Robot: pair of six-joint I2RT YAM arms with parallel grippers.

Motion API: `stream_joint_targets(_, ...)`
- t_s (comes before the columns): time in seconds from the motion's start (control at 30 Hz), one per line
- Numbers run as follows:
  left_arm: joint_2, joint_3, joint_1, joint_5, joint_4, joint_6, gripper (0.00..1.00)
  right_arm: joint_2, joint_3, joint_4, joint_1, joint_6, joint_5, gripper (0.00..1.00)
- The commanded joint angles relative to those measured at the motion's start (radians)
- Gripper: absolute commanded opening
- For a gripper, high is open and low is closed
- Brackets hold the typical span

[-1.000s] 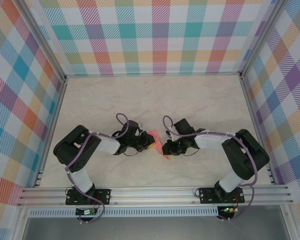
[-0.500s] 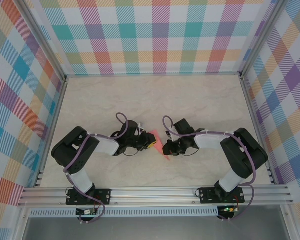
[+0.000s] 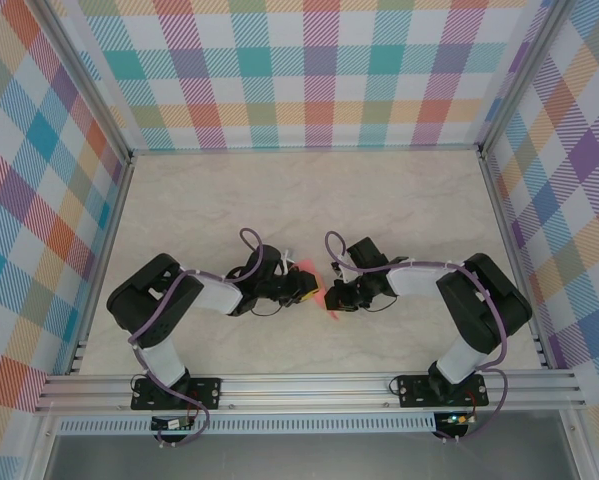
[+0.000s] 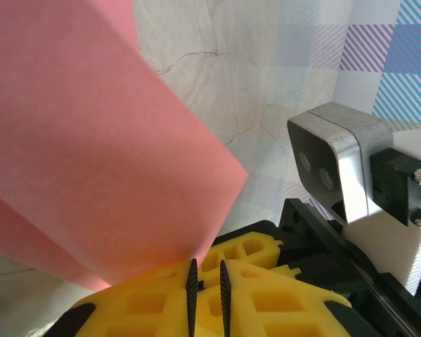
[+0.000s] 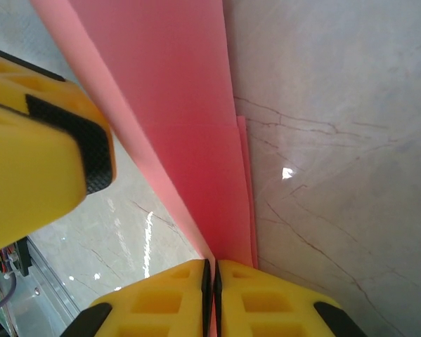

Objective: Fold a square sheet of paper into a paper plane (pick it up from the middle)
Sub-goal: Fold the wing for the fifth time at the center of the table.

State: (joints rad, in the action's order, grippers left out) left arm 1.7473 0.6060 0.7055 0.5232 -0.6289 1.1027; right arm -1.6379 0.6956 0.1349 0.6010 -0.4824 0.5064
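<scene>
Paper [image 4: 91, 140], salmon-pink and folded in layers, is pinched by the right fingers [image 5: 175, 295].

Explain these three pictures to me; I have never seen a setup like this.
These are two small robot arms bolted at the near edge of a marble-look table, inside checkered walls. The wide picture looks down from above: the left arm and the right arm reach toward each other near the middle. The other two pictures come from cameras on the wrists, so each shows its own yellow jaws at the bottom. The right jaws are closed on one thing, a folded pink paper; the left jaws hold nothing. In the left wrist picture, the silver box is the right arm's camera.
</scene>
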Motion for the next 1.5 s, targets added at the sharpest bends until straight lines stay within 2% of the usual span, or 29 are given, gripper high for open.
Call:
stream_joint_targets(0.0,0.018,0.018,0.009,-0.002,-0.015,-0.015,0.18,-0.011,0.005,0.011,-0.007,0.011,0.018,0.13)
stream_joint_targets(0.43,0.024,0.040,0.009,-0.054,0.086,-0.044,0.16,0.030,0.022,0.064,-0.010,0.023,0.022,0.21)
stream_joint_targets(0.9,0.028,0.060,0.009,-0.072,0.134,-0.058,0.16,0.057,0.033,0.147,-0.011,0.097,0.001,0.23)
stream_joint_targets(1.1,0.032,0.067,0.009,-0.077,0.145,-0.060,0.16,0.044,0.035,0.160,-0.010,0.116,-0.029,0.21)
stream_joint_targets(1.33,0.041,0.077,0.006,-0.086,0.167,-0.064,0.15,0.033,0.047,0.160,-0.011,0.131,-0.026,0.09)
stream_joint_targets(1.47,0.044,0.079,0.005,-0.091,0.179,-0.067,0.15,0.034,0.062,0.174,-0.010,0.145,-0.012,0.09)
